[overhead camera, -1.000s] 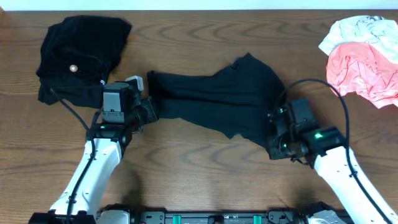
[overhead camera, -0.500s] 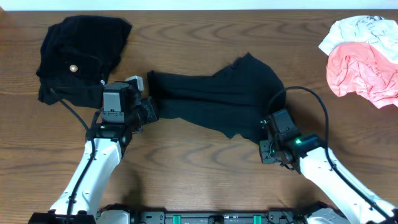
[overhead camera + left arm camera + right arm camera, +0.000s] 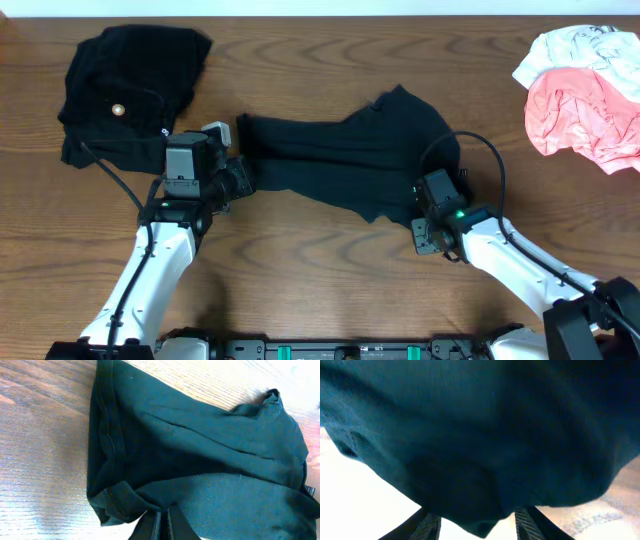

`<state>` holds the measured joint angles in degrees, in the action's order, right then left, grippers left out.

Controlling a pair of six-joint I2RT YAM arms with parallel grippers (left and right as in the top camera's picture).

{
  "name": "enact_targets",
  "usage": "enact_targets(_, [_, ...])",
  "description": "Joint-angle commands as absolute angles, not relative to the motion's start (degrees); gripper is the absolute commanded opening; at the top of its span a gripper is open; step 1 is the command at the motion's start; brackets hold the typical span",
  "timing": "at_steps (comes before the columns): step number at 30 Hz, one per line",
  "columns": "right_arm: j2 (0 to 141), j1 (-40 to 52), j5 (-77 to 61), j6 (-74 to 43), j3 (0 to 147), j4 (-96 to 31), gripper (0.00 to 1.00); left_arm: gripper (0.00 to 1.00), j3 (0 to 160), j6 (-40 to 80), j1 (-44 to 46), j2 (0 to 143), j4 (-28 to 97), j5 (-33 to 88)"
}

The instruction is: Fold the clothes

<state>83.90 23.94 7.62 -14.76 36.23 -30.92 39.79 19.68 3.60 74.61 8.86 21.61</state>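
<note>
The black shirt (image 3: 345, 160) lies at the middle of the table (image 3: 320, 290), spread crosswise and rumpled, with its left edge straight and its right part bulging toward the far side and sagging toward the near side. In the left wrist view the shirt (image 3: 200, 455) fills most of the frame. We see its hemmed edge running down the left side and a few long creases across the cloth.

The left gripper (image 3: 243, 180) is at the shirt's near left corner. From its own camera we see the fingers (image 3: 152, 527) pressed close together, with a fold of the hem caught between them – the jaws pinch the shirt. The cloth bunches into a small tuck right where they bite.

The right gripper (image 3: 428, 205) is at the shirt's near right edge, where the fabric dips lowest. In the right wrist view the shirt (image 3: 470, 435) hangs close over the lens and blurs, and the two fingers (image 3: 427, 525) stand well apart at the bottom of the frame, a lobe of cloth drooping into the gap between them. We read these jaws as spread, not closed on the fabric.

Further out, a heap of black clothes (image 3: 130, 85) sits at the far left corner, a small pale button (image 3: 118, 110) showing on it. It lies near the left arm but apart from the shirt. At the far right – well away from both grippers – a pink garment (image 3: 580, 120) lies crumpled, with a white garment (image 3: 575, 45) just beyond it and touching it.
</note>
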Motion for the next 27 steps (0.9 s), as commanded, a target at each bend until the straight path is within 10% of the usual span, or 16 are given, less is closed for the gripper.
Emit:
enact_targets(1, [86.94, 24.45, 9.72, -14.04, 35.81, -29.28, 0.44, 0.06, 41.28, 19.57, 3.57, 74.87, 8.91, 20.88])
enact_targets(5, [89.01, 24.45, 9.74, -14.02, 35.81, -27.99, 0.4, 0.06, 41.28, 19.59, 3.57, 74.87, 8.91, 20.88])
enact_targets(10, [89.14, 24.45, 10.74, -13.21, 36.1, -27.9, 0.02, 0.06, 41.28, 19.59, 3.57, 74.87, 8.91, 20.88])
enact_targets(27, [76.53, 23.11, 11.14, -13.28, 50.26, -41.04, 0.01, 0.06, 41.28, 17.65, 3.57, 74.78, 15.22, 20.86])
